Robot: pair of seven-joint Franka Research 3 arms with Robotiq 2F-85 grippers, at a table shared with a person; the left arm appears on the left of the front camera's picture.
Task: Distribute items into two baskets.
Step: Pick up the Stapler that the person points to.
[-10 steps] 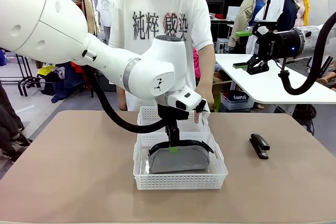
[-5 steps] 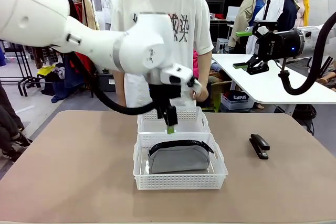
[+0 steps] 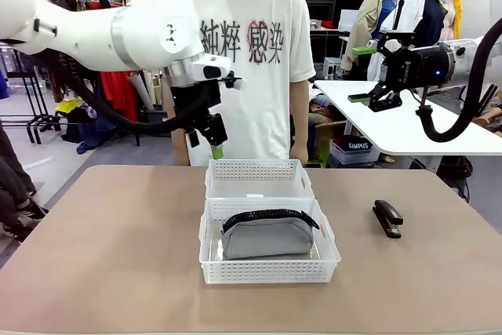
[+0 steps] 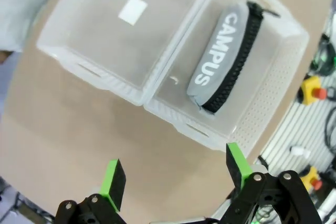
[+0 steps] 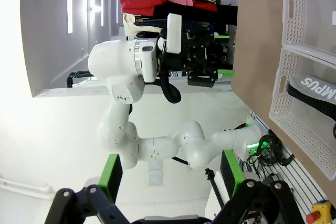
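A grey pencil pouch (image 3: 265, 234) with a black zipper lies inside the near white basket (image 3: 267, 271) at the table's middle. Behind it, touching, stands the far basket (image 3: 257, 170), with a white sticker (image 4: 132, 10) on its bare base. A small black stapler (image 3: 387, 218) lies on the table to the right of both baskets. My left gripper (image 3: 205, 141) hangs open and holds nothing, high above the table, behind and left of the far basket. In its wrist view, my left gripper (image 4: 176, 174) looks down on the pouch (image 4: 223, 56). My right gripper (image 3: 361, 74) is open, high at the right.
A person in a white T-shirt (image 3: 247, 52) stands at the far edge, just behind the baskets. The brown tabletop (image 3: 110, 249) has free room on the left and at the front right. A white side table (image 3: 408, 127) stands behind at the right.
My left gripper has risen out of the near basket, leaving the pouch lying there, and has swung up and to the left. The right arm has held still.
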